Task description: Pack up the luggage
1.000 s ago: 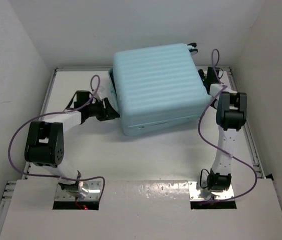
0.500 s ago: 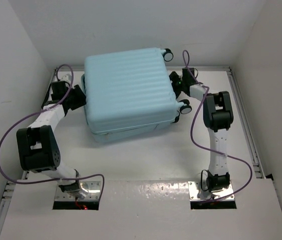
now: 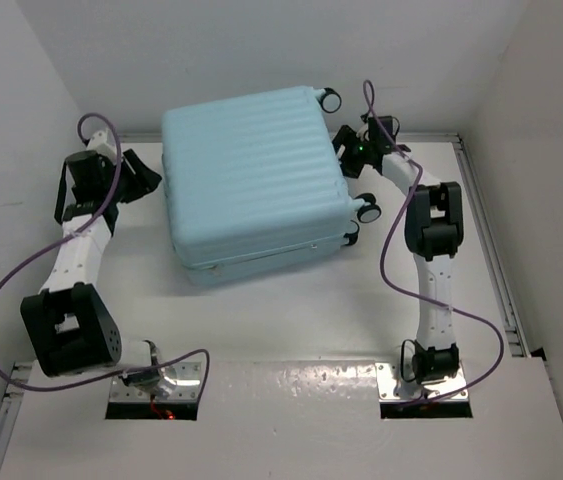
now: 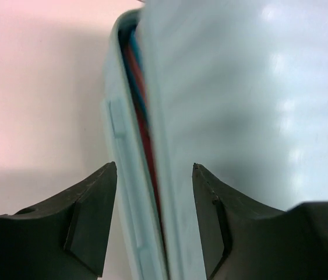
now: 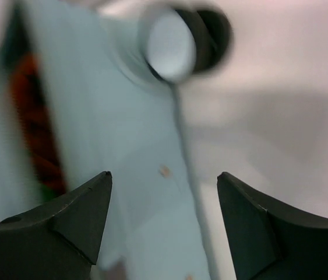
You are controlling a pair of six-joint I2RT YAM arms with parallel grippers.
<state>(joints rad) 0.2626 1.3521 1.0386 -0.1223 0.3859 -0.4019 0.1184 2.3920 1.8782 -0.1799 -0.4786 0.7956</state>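
1. The luggage (image 3: 251, 180) lies flat, ribbed shell up, in the upper middle of the overhead view.
2. Its seam (image 4: 145, 134) gapes slightly, with red showing inside.
3. The left gripper (image 3: 147, 178) is spread at the case's left edge, its fingers astride that seam.
4. The right gripper (image 3: 347, 150), between the two right-side wheels (image 3: 369, 210), is spread wide and pinches nothing.

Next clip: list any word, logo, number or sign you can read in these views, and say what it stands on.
None: no view shows readable text.
luggage: plain ribbed shell, no brand or label to be made out from above.
raised tab on the luggage's edge, left wrist view: no lettering shows.
wheel, right wrist view: blurred, no marking can be told.
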